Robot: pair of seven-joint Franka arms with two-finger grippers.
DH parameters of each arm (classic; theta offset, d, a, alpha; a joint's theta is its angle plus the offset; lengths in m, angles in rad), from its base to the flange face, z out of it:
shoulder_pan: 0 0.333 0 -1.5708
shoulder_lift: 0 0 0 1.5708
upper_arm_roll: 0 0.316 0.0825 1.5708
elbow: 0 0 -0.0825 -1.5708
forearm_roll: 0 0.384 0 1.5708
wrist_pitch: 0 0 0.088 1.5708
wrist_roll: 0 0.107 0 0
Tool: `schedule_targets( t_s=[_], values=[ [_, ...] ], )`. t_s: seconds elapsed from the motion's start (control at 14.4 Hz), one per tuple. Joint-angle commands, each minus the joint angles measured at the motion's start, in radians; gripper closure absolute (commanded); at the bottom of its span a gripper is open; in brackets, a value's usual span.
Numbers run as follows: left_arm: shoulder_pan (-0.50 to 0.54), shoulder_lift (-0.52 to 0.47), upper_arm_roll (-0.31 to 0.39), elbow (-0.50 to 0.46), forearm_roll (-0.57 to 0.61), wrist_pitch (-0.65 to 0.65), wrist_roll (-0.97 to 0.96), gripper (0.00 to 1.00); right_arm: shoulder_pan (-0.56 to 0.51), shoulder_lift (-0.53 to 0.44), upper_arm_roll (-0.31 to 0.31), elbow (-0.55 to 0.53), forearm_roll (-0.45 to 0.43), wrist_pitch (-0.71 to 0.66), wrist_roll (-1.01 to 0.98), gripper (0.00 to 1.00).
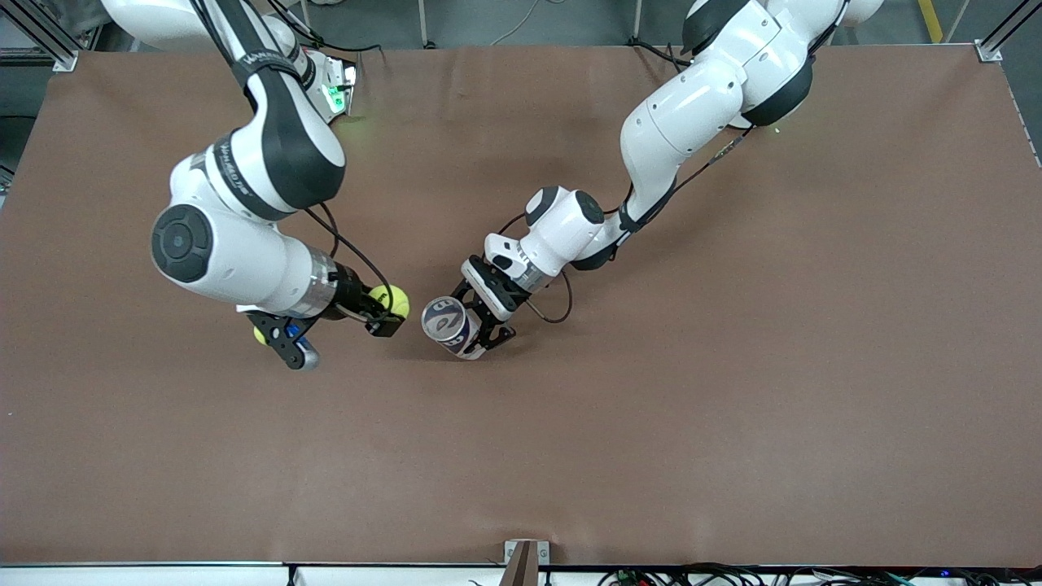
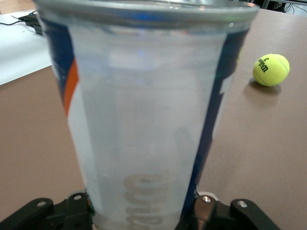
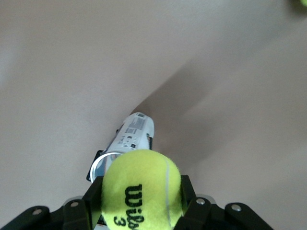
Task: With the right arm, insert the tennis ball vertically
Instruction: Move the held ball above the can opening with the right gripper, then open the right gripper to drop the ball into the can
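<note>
My right gripper (image 1: 391,312) is shut on a yellow-green tennis ball (image 1: 390,300), which fills the right wrist view (image 3: 141,189) between the black fingers. My left gripper (image 1: 479,324) is shut on a clear tennis ball can (image 1: 450,327) with a blue, white and orange label. The can's open mouth points up, tilted a little toward the ball. The held ball is up in the air just beside the can's mouth, toward the right arm's end of the table, apart from it. The can fills the left wrist view (image 2: 144,115) and shows past the ball in the right wrist view (image 3: 129,136).
A second tennis ball (image 1: 260,334) lies on the brown table (image 1: 733,391) under the right arm's wrist; it also shows in the left wrist view (image 2: 271,69). A black cable loops off each wrist.
</note>
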Motion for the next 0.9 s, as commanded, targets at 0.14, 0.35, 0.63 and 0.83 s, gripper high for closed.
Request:
schedule_targets(
  t_s=[0.14,0.35,0.63,0.83],
  values=[
    [-0.003,0.007,-0.002,0.003,-0.015,0.018,0.004,0.36,0.041,0.06,-0.014,0.03,0.004,0.066,0.057,1.0],
    [-0.003,0.007,-0.002,0.001,-0.013,0.018,0.004,0.34,0.065,0.079,-0.016,0.03,0.003,0.1,0.09,1.0],
    [-0.002,0.007,0.001,0.0,-0.009,0.016,0.004,0.34,0.093,0.094,-0.014,0.03,-0.02,0.108,0.1,1.0],
    [0.001,0.006,0.002,0.0,-0.007,0.018,0.007,0.33,0.11,0.102,-0.014,0.029,-0.022,0.108,0.121,0.99]
  ],
)
